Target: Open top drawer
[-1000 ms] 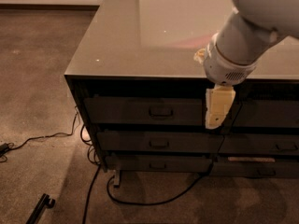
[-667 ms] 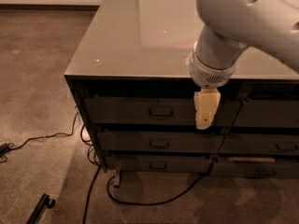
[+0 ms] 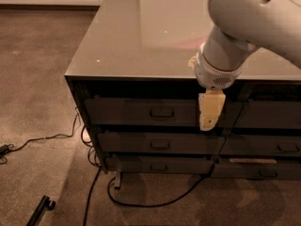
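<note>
Hanging down from the wrist of the big pale arm (image 3: pixel 249 13) that comes in from the upper right, the gripper (image 3: pixel 208 124) is a cream-coloured piece pointing at the floor, in front of the cabinet's face. Whether it is released or clenched cannot be told from this angle, and nothing is seen held in it. It lies over the right end of the top drawer (image 3: pixel 122 111), the uppermost dark grey-brown front of the left stack, directly under the overhanging edge of the glossy cabinet top (image 3: pixel 136 41). Its tip reaches about to the lower edge of that front; whether it touches the front cannot be told. The drawer's small rectangular pull (image 3: pixel 161 112) sits at the centre of the front, to the left of the gripper and apart from it. The front looks pushed in, shaded by the top above it. Below it come the second drawer (image 3: pixel 141 144) and the third drawer (image 3: pixel 141 165), each with a like handle, and to the right stands the neighbouring stack (image 3: pixel 270 114). On the brown concrete floor dark cables (image 3: pixel 150 204) trail out from under the cabinet, and a black bar (image 3: pixel 41 209) lies at the lower left.
</note>
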Controlling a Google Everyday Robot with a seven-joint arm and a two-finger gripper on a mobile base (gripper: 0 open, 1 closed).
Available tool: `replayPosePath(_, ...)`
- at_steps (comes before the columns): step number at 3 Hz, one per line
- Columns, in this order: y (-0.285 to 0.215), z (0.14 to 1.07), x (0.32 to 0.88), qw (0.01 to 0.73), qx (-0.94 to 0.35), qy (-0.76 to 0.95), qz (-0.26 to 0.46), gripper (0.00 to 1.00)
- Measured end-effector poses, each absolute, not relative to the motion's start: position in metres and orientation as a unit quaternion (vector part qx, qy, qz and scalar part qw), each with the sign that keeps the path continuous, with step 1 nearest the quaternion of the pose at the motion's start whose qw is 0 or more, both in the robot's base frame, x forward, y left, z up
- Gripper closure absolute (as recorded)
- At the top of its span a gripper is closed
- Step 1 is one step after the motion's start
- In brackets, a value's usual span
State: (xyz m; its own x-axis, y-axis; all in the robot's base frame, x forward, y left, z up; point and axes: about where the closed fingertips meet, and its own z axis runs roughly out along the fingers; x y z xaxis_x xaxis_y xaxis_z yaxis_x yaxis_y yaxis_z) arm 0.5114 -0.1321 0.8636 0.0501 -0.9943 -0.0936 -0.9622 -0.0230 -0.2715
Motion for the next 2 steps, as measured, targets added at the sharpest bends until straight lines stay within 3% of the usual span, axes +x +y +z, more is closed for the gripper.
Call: replayPosePath(2, -0.136, 0.824, 0.540, 0.124, -0.719, 0.683, -0.030, 0.00)
